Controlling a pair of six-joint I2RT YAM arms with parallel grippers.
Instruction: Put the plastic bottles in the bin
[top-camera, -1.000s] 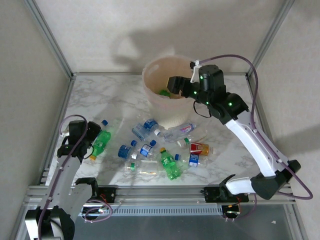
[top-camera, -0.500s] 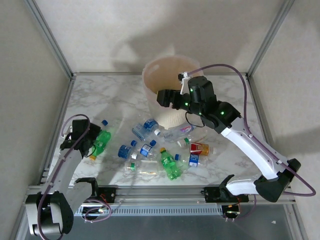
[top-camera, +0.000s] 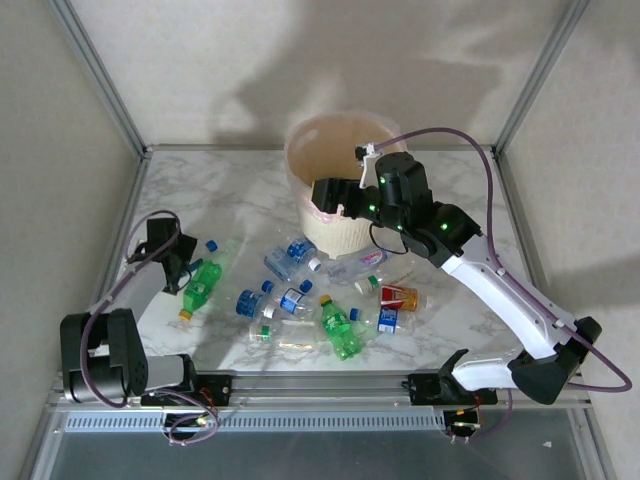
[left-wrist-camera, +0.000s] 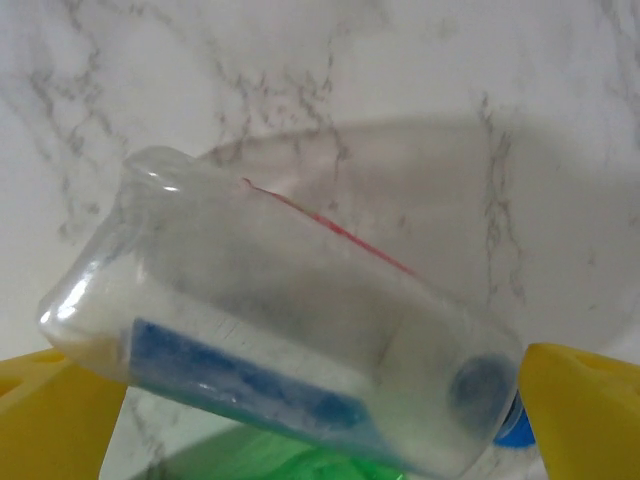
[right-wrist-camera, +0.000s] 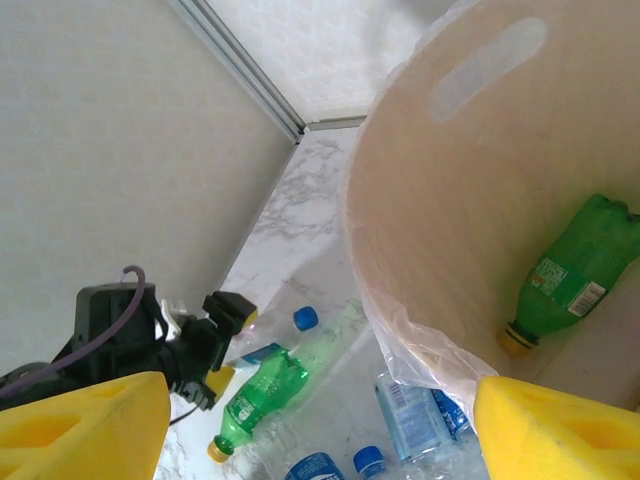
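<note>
**A:** Where do we stand with the left tool (left-wrist-camera: 322, 408)?

**B:** Its fingers are spread on either side of a clear bottle (left-wrist-camera: 290, 330) with a blue label. The bottle lies on its side near the left edge of the worktop (top-camera: 240, 190). We cannot tell whether the pads touch it yet. A green bottle (top-camera: 201, 284) lies just beside it.

**A:** How do we close well?

**B:** In our judgement we should squeeze across the barrel rather than the cap end, and gently, since thin plastic may buckle and slip out. We should also keep the green one out of the grip.

**A:** And the right tool (top-camera: 325, 193)?

**B:** It is spread and empty, at the near-left rim of the bin (top-camera: 345, 238). The bin stands by the middle of the far edge with a second green bottle (right-wrist-camera: 565, 275) inside. The remaining plastic bottles (top-camera: 295, 298) lie heaped toward the near edge.

**A:** What differs from a second ago?

**B:** Then the right tool hung over the bin's middle, and it has since drawn back to the rim. The left tool has shifted slightly toward the far edge, and its arm has folded low by the near-left corner. The heap looks unmoved.
</note>
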